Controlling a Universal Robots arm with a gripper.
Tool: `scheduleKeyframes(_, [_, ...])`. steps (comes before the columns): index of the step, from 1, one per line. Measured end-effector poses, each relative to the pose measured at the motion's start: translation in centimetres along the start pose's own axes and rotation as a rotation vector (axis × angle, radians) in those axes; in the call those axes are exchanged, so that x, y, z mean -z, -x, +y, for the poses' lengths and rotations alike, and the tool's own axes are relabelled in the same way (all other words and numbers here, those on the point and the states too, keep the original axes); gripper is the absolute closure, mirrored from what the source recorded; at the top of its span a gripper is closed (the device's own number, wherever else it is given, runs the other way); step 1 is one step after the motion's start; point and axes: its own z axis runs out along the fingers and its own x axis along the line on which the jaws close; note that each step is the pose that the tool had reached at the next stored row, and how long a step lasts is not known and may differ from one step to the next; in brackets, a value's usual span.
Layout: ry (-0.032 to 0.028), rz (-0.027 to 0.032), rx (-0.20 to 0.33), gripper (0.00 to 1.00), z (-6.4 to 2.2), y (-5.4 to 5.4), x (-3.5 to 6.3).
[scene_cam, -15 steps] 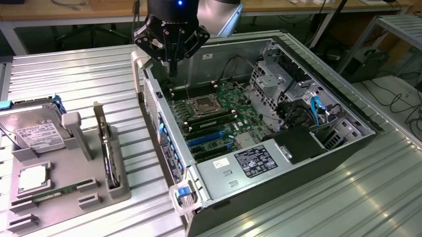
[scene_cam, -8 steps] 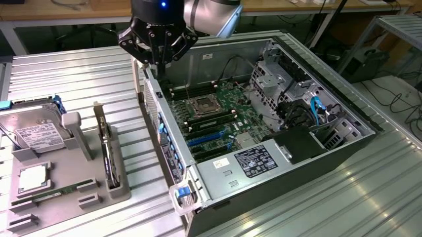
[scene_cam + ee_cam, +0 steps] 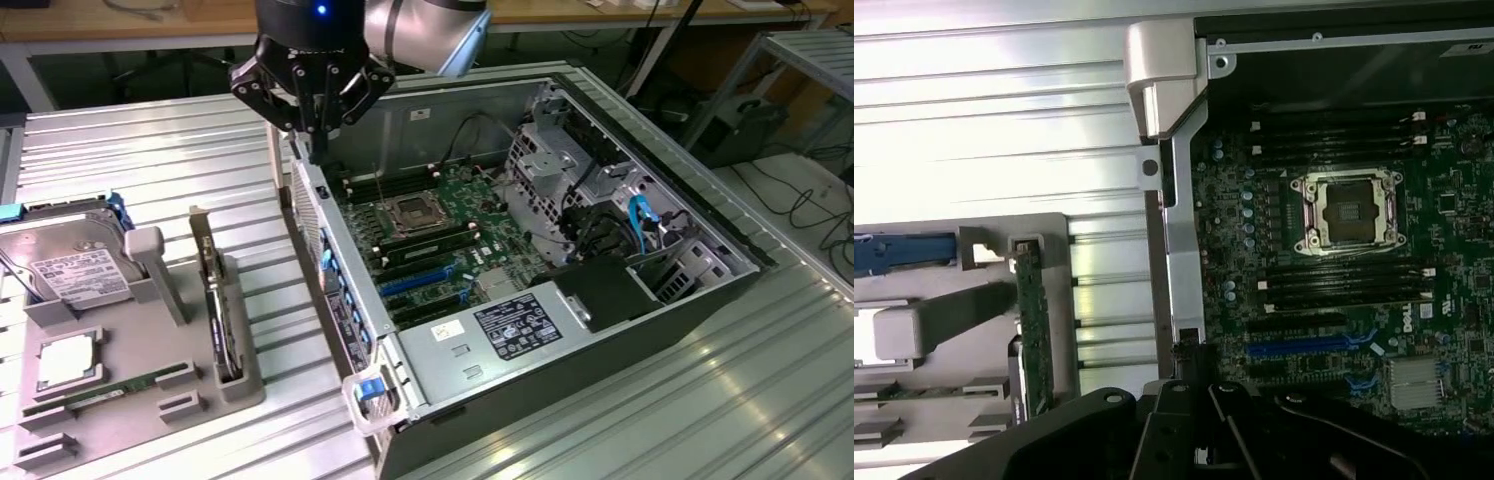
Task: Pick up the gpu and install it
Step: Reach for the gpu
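One end effector [image 3: 318, 140] closed above case [image 3: 414, 115] wall, gpu [image 3: 214, 295] upright in holder [image 3: 140, 335]

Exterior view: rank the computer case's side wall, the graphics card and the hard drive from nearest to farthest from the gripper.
1. Side wall: right below the shut gripper.
2. Graphics card: upright in the grey holder, toward the exterior view's left.
3. Hard drive: farther to that left, beyond the card.

Exterior view: high, oblique, mid-distance. Wrist view: close, straight down. Both share green motherboard [image 3: 461, 225] [image 3: 1454, 240] inside open black computer case [image 3: 427, 125] [image 3: 1184, 220].
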Motion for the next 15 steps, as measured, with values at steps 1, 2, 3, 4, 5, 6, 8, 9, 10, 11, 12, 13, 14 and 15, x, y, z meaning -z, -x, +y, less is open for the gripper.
scheduleKeyframes(1, [0.0001,0.0000,0.000,0.89,-0.02,-0.1,0.00])
scheduleKeyframes(2, [0.0000,0.0001,0.000,0.89,-0.06,-0.3,0.01])
scheduleKeyframes(3, [0.0000,0.0000,0.000,0.89,-0.08,-0.4,0.01])
scheduleKeyframes(4, [0.0000,0.0000,0.000,0.89,-0.10,-0.4,0.01])
scheduleKeyframes(5, [0.0001,0.0000,0.000,0.89,-0.13,-0.6,0.01])
scheduleKeyframes(6, [0.0000,0.0000,0.000,0.89,-0.15,-0.7,0.01])
scheduleKeyframes(8, [0.0000,0.0000,0.000,0.89,-0.20,-0.9,0.02])
scheduleKeyframes(9, [0.0000,0.0001,0.000,0.89,-0.23,-1.0,0.02])
scheduleKeyframes(10, [0.0000,0.0000,0.000,0.89,-0.25,-1.1,0.02])
scheduleKeyframes(11, [0.0001,0.0000,0.000,0.89,-0.28,-1.2,0.02])
scheduleKeyframes(12, [0.0000,0.0000,0.000,0.89,-0.30,-1.3,0.03])
scheduleKeyframes(13, [0.0000,0.0000,0.000,0.89,-0.33,-1.4,0.03])
scheduleKeyframes(14, [0.0000,0.0000,0.000,0.89,-0.35,-1.5,0.03])
scheduleKeyframes(15, [0.0000,0.0000,0.000,0.89,-0.38,-1.6,0.03])
